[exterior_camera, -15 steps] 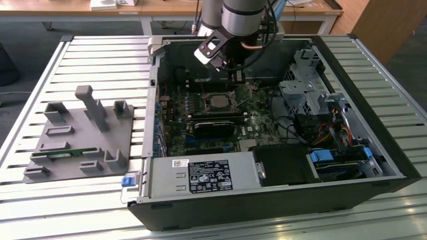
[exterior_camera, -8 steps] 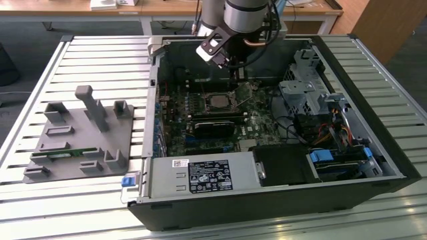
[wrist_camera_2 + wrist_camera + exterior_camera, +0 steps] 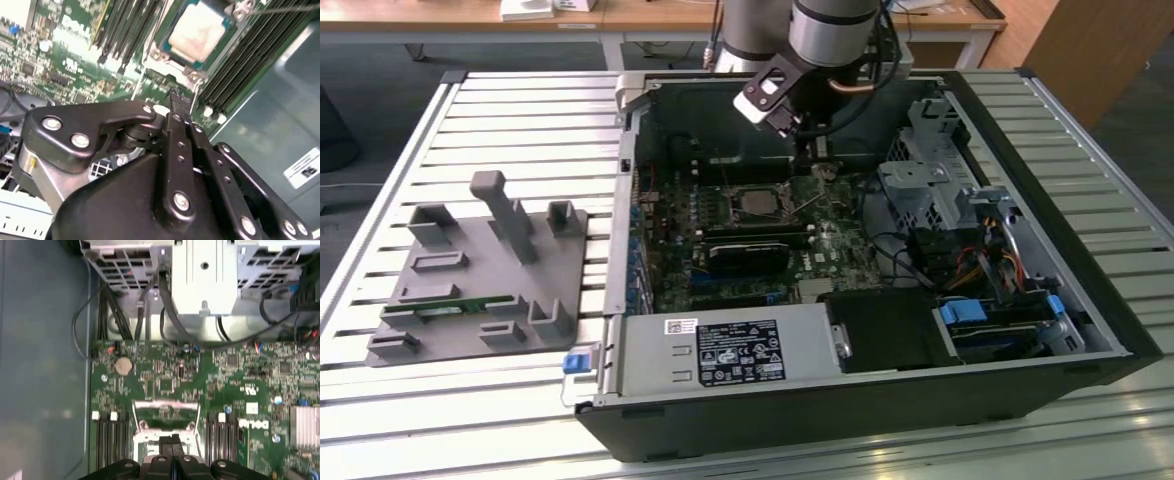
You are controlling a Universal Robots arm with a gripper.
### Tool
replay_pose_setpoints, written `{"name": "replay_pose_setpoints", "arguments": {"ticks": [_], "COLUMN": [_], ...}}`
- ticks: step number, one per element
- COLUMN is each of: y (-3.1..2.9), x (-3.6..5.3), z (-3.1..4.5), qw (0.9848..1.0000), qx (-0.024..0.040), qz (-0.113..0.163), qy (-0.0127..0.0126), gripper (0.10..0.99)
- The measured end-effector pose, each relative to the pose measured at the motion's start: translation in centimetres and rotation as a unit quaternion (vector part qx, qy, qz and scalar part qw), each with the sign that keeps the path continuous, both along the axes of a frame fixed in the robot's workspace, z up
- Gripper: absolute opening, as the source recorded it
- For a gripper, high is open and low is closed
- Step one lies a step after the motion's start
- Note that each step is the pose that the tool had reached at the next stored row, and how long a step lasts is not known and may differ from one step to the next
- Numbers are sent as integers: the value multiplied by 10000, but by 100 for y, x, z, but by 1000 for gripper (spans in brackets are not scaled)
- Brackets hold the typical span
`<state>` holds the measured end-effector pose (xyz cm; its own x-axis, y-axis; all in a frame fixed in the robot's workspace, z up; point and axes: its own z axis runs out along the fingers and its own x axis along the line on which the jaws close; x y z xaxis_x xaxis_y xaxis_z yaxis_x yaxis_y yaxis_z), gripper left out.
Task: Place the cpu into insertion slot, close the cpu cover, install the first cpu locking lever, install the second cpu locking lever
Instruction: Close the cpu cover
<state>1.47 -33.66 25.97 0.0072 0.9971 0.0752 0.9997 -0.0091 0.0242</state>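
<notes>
The slatted metal surface (image 3: pixel 494 400) carried a grey fixture block (image 3: pixel 480 280) on the exterior view's left. It stood right beside the open computer case (image 3: pixel 854 420), presumably as a parking place for parts. The case lay on its side with the panel off, so the arm could come straight down onto the board. Just inside its front wall sat the power supply (image 3: pixel 720 355), and beyond it the green motherboard (image 3: pixel 847 250) lay flat.

Further in was the insertion slot (image 3: pixel 754 205). In the second wrist view the cpu (image 3: pixel 197 32) sat square in it, tan-silver face up, with its green edge exposed all round — so the placing step looked done to me. The cpu cover (image 3: pixel 165 403) seemed to stand lifted at one edge of the slot, a silver frame with board showing through its window, though I could not be sure of its angle. A thin wire locking lever (image 3: pixel 194 95) hung free just beside the slot's corner, unhooked.

The claw (image 3: pixel 817 165) hung just past the slot, low over the board. Its fingers (image 3: pixel 172 115) were clenched flat against each other with nothing visible between them — a blunt tip for pushing rather than gripping, I judged. Beyond the case stood wooden desks (image 3: pixel 654 15).
</notes>
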Motion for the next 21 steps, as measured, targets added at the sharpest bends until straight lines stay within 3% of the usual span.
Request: {"name": "replay_pose_setpoints", "arguments": {"ticks": [6,11,21], "y": [0,1,18], "x": [116,148,301], "z": [-7,-19,-33], "qw": [10000,9998,9998], "qx": [1,1,1], "qz": [4,187,188], "qy": [0,-1,0], "gripper": [106,106,106]}}
